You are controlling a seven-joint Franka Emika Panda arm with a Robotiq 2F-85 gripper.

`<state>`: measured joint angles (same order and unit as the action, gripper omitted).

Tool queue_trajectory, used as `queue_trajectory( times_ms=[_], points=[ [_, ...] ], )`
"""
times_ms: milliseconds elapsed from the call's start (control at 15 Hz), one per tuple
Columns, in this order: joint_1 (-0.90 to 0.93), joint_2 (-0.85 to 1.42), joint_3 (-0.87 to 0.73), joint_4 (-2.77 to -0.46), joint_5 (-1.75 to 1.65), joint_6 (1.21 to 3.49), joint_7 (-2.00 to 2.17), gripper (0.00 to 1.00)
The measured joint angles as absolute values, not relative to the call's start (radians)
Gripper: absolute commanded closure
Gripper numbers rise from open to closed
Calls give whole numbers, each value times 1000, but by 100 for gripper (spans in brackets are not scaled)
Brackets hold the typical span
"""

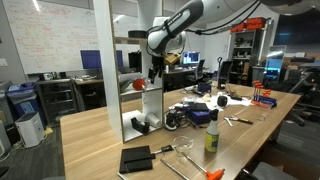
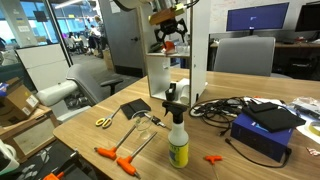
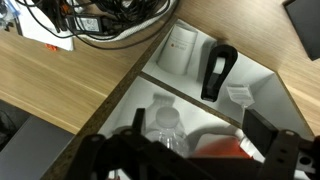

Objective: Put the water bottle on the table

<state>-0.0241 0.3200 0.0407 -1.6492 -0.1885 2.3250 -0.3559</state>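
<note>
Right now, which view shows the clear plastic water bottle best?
Wrist view: the clear plastic water bottle sits directly under the gripper, inside the white shelf box. In both exterior views it is too small to make out.

Blurred and cut by the bottom edge of the wrist view: the dark fingers (image 3: 272,148), but visibly open. Half hidden behind them, the water bottle (image 3: 164,124), only cap and shoulders showing. Cut off at the top of that view, the cables (image 3: 110,25) lying by the surface (image 3: 60,75) edge. Too small to name in an exterior view: the clutter (image 1: 222,101) toward the far end of the surface.
</note>
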Motion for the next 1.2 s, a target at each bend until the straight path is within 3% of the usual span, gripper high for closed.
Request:
queue_trajectory(
  times_ms=[1000, 1067, 1133, 1200],
  points=[
    [-36, 483, 46, -1515, -184, 2409, -461, 0],
    [-37, 486, 47, -1511, -184, 2409, -463, 5],
    [-37, 489, 47, -1508, -183, 2409, -466, 27],
    [-38, 492, 47, -1504, -183, 2410, -469, 29]
  ],
)
